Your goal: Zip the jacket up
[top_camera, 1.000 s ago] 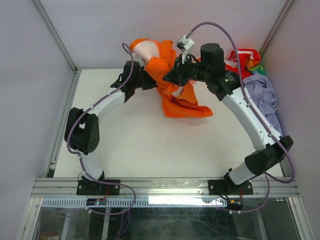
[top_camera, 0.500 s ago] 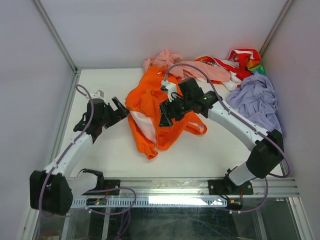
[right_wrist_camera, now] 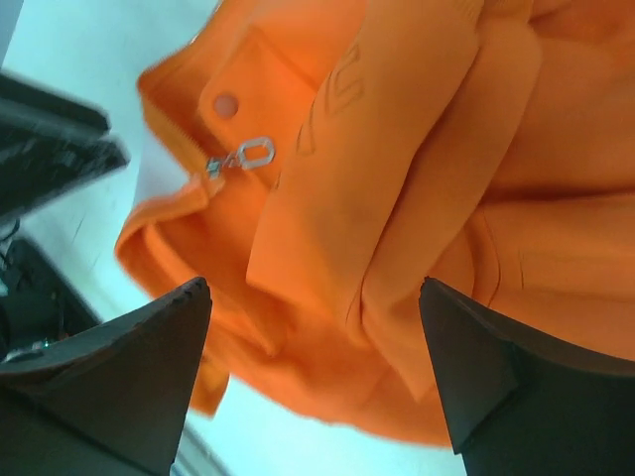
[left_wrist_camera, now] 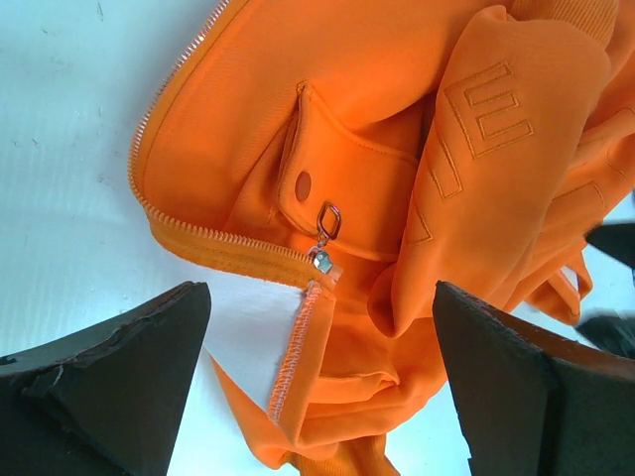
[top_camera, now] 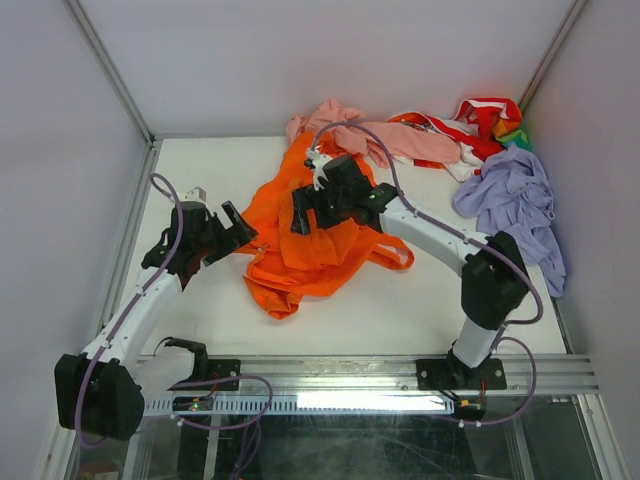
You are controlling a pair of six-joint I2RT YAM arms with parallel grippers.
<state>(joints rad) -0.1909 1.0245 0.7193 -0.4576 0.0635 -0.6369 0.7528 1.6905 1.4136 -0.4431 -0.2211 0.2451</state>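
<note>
Jacket: one orange jacket (top_camera: 310, 250) is lying crumpled in the middle of the table (top_camera: 400, 300), unzipped, with its folds piling over each other.
Zipper: one metal pull (left_wrist_camera: 327, 220) is sitting at the end of a row of teeth (left_wrist_camera: 228, 238) that is running along the jacket's left edge; one round snap (left_wrist_camera: 303, 183) is showing just above it.
Left gripper: one left gripper (top_camera: 238, 228) is hanging just beside the jacket's left edge, its two fingers (left_wrist_camera: 119, 367) spreading wide with nothing between them.
Right gripper: one right gripper (top_camera: 300, 212) is hovering over the jacket's upper half, its two fingers (right_wrist_camera: 119, 367) also gaping wide and gripping nothing.
Other clothes: three are lying along the far and right edges, namely one pink garment (top_camera: 400, 140), one lilac garment (top_camera: 515, 195) and one red garment (top_camera: 485, 112).
</note>
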